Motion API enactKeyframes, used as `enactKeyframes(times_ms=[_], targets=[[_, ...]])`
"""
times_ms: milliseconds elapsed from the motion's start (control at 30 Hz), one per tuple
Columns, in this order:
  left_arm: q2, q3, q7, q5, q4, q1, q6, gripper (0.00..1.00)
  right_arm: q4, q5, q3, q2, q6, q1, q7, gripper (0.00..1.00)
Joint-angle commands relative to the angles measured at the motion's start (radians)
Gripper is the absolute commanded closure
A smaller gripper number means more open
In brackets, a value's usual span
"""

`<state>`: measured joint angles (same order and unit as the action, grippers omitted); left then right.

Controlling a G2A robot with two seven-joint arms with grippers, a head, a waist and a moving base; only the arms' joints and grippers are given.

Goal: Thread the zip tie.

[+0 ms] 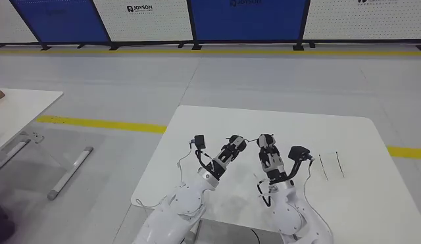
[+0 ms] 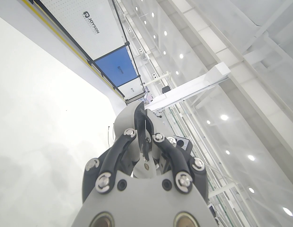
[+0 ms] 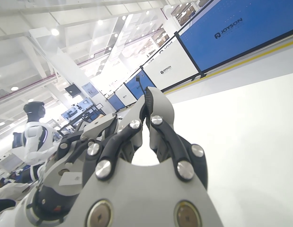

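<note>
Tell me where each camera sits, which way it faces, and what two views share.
Top: above the arms, looking down and forward at the table; left gripper and right gripper show, close together.
Left wrist: on the left arm, looking along its gripper, shut on the zip tie, toward the ceiling.
Right wrist: on the right arm, along its gripper, shut on the zip tie, toward the panels.
Shared: all show table and panels.

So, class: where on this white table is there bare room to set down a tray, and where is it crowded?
Free: the wide strip of table along its far edge, and the far right corner past the spare zip ties. Crowded: mid-table, where the left gripper and right gripper hold the zip tie between them.
</note>
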<state>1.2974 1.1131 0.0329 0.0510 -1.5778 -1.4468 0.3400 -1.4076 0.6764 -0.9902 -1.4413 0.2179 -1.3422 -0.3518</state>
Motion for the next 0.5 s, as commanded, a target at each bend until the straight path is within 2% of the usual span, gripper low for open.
enactKeyframes(times_ms=[0,200,333,467], targets=[[0.000,0.000,0.000,0.000,0.000,0.000,0.000,1.00,0.004,-0.014,-0.003,-0.001,0.019,0.002,-0.004,1.00],[0.002,-0.005,-0.013,-0.005,0.007,0.007,-0.034,1.00,0.005,-0.014,-0.009,-0.004,0.039,-0.001,-0.009,1.00],[0.006,-0.013,0.015,0.073,0.006,0.010,-0.055,1.00,0.005,-0.016,-0.012,-0.006,0.048,-0.003,-0.007,1.00],[0.007,-0.009,0.059,0.169,-0.014,0.006,-0.066,1.00,-0.001,-0.004,-0.017,-0.007,0.045,-0.009,-0.009,1.00]])
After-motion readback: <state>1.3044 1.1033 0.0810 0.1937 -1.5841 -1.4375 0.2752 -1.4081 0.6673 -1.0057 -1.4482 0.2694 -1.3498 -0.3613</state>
